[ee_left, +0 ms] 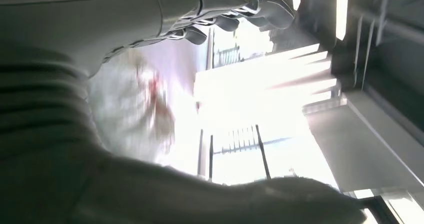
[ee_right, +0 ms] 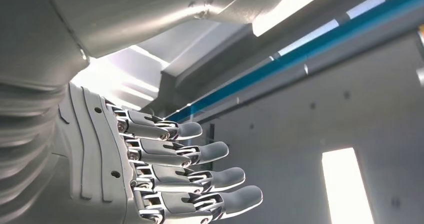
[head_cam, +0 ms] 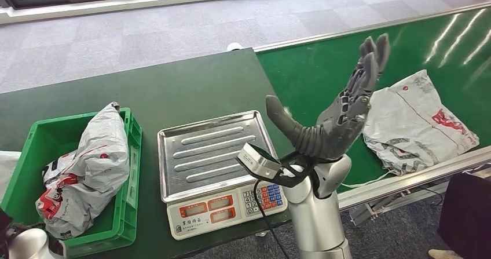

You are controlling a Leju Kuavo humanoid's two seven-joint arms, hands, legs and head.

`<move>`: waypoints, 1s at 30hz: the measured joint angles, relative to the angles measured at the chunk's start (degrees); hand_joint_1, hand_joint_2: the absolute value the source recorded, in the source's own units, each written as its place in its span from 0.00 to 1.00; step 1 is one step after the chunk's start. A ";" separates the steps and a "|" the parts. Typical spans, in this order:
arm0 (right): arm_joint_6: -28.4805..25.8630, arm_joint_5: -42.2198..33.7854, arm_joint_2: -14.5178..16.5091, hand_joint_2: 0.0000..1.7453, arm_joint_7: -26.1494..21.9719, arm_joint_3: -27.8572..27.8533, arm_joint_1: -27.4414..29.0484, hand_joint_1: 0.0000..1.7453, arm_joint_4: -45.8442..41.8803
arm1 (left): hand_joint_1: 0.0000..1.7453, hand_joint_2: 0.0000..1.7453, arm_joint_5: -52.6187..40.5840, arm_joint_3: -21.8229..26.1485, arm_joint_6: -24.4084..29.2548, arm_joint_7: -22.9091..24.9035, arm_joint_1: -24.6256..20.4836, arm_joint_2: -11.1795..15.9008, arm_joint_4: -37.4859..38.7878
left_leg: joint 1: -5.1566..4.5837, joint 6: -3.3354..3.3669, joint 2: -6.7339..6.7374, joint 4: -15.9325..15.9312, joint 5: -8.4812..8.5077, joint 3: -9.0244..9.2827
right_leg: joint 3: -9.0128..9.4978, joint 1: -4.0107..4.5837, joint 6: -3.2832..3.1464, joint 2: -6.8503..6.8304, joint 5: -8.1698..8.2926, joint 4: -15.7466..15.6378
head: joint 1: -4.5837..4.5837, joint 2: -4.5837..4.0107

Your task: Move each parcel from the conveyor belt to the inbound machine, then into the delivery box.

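head view has the right hand raised high above the table's edge, upright, fingers pointing up, close together and straight, thumb out to the side, holding nothing. it hovers between the silver scale and the green conveyor belt, where a white parcel lies flat, just beside the hand. another parcel sits crumpled in the green delivery box. left hand: blurred, its fingers curl in, whether they hold anything can't be told.

No writing can be read: the scale carries small characters and number keys (too small to make out), and the parcel shows blurred red and grey print.
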 joint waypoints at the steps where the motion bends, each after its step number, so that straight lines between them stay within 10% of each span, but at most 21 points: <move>1: 0.04 1.34 0.00 1.00 0.71 -0.53 -0.23 0.00 0.87 | 0.00 1.00 1.92 -3.10 -0.67 0.00 0.42 0.41 0.15 | 0.00 0.01 0.00 0.01 0.00 -0.02 | 0.00 0.00 0.01 0.00 0.01 0.00 | 0.00 0.00; 11: 0.15 15.44 -2.81 1.00 15.21 -7.33 -4.64 0.00 10.87 | 0.00 1.00 16.52 -23.23 -22.40 0.01 6.35 3.65 -4.96 | -0.03 0.04 -0.01 0.05 0.01 -0.08 | -0.06 -0.02 0.07 0.04 0.05 -0.01 | -0.01 0.00; 18: 0.18 17.33 -25.74 1.00 64.41 8.81 -11.72 0.00 26.89 | 0.00 1.00 22.55 -29.65 -46.81 -0.01 11.01 5.10 -14.68 | -0.20 0.25 -0.16 0.09 0.07 -0.33 | -0.16 -0.17 0.27 -0.10 0.17 -0.05 | 0.02 0.00; 23: 0.16 17.38 -33.90 1.00 65.80 21.04 -16.09 0.00 40.86 | 0.00 1.00 21.01 -33.06 -47.06 0.01 12.92 5.96 -18.62 | -0.16 0.29 -0.30 0.10 0.13 -0.37 | -0.18 -0.11 0.30 -0.32 0.18 -0.06 | 0.01 0.00; 30: 1.30 17.27 -35.32 1.00 64.83 23.52 -22.17 0.00 62.17 | 0.00 1.00 20.59 -36.19 -47.25 0.02 15.32 7.04 -22.16 | -0.15 0.28 -0.33 0.09 0.17 -0.38 | -0.19 -0.10 0.29 -0.32 0.18 -0.04 | 0.02 -0.01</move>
